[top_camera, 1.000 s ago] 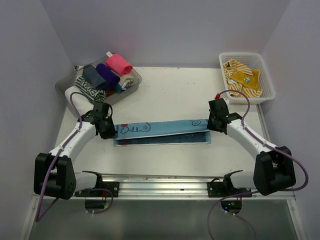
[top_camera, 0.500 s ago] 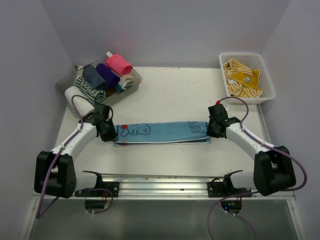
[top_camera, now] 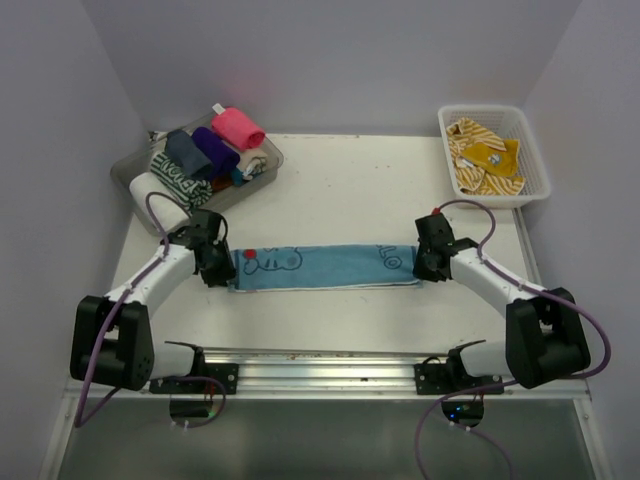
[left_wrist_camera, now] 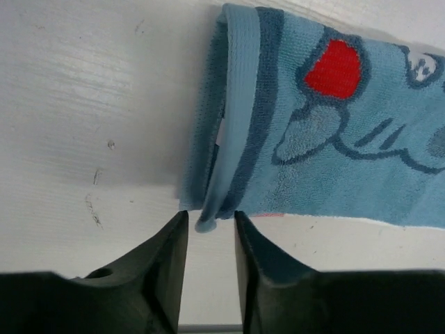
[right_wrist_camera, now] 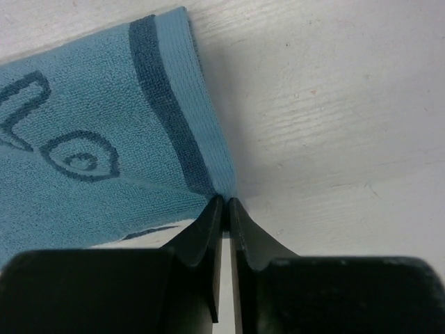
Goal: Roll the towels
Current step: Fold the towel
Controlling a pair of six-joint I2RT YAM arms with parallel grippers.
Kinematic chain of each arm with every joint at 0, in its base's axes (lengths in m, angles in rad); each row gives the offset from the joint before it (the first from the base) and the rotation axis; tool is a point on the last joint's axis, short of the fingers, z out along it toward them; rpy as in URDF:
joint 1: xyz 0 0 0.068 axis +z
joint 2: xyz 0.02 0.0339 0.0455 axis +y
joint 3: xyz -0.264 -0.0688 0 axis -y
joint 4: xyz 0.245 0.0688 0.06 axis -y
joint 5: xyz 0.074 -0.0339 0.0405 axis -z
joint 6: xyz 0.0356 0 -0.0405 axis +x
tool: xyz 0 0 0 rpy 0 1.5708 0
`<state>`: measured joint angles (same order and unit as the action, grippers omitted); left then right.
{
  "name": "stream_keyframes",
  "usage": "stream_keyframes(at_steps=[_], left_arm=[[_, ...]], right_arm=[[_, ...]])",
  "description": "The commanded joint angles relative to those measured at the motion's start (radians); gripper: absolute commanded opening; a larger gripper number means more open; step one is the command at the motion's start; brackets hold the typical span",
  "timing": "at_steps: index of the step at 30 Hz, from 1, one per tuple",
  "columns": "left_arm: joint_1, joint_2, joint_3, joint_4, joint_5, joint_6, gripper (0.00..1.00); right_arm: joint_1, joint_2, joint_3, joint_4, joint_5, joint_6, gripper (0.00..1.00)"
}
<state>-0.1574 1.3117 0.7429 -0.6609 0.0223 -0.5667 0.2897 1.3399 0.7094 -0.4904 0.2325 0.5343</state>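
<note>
A blue towel [top_camera: 325,266], folded into a long strip, lies flat across the tabletop [top_camera: 350,190] between both arms. The left fingers [left_wrist_camera: 167,264] stand slightly apart, the strip's corner just between their tips. The right fingers [right_wrist_camera: 198,243] are all but closed, tips touching the opposite corner; whether they pinch it is unclear.

Left gripper [left_wrist_camera: 211,219] low, jaws slightly parted — right gripper [right_wrist_camera: 226,203] low, jaws together.

Towel [top_camera: 325,266] on table [top_camera: 340,190] centre
</note>
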Motion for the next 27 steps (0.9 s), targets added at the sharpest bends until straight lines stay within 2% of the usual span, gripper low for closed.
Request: stream_keyframes(at_steps=[1,2,5,6,7,8,10,12,13,16,17,21,27], left_arm=[[0.009,0.0,0.027,0.0,-0.005,-0.006,0.39],[0.009,-0.003,0.036,-0.009,-0.005,-0.002,0.58],[0.009,-0.028,0.098,-0.042,-0.01,0.014,0.62],[-0.001,-0.04,0.116,-0.045,-0.018,0.017,0.62],[-0.02,-0.04,0.162,-0.034,-0.068,0.021,0.62],[-0.109,-0.016,0.192,-0.042,-0.105,0.015,0.62],[-0.203,0.036,0.278,-0.045,-0.124,-0.004,0.59],[-0.258,0.111,0.306,0.018,-0.033,-0.009,0.5],[-0.266,0.13,0.309,0.097,0.038,-0.018,0.47],[-0.269,0.202,0.32,0.22,0.158,-0.044,0.45],[-0.269,0.222,0.328,0.236,0.159,-0.048,0.45],[-0.261,0.354,0.371,0.296,0.194,-0.035,0.44],[-0.248,0.489,0.421,0.248,0.14,0.011,0.42]], right_arm=[[0.0,-0.018,-0.004,0.003,0.02,0.02,0.14],[0.0,-0.024,0.001,-0.003,0.03,0.016,0.29],[0.0,-0.059,0.044,-0.043,0.079,0.009,0.52],[0.005,-0.068,0.064,-0.065,0.086,0.01,0.56],[0.029,-0.074,0.106,-0.066,0.091,0.021,0.62],[0.051,-0.074,0.128,-0.06,0.094,0.026,0.63],[0.144,-0.047,0.201,-0.043,0.116,0.052,0.63],[0.195,0.037,0.251,-0.01,0.088,0.069,0.53],[0.227,0.069,0.293,0.01,0.061,0.082,0.37],[0.285,0.206,0.369,0.085,-0.015,0.095,0.27],[0.29,0.249,0.39,0.09,-0.036,0.099,0.24],[0.295,0.401,0.484,0.131,-0.162,0.118,0.21],[0.283,0.498,0.513,0.107,-0.111,0.099,0.22]])
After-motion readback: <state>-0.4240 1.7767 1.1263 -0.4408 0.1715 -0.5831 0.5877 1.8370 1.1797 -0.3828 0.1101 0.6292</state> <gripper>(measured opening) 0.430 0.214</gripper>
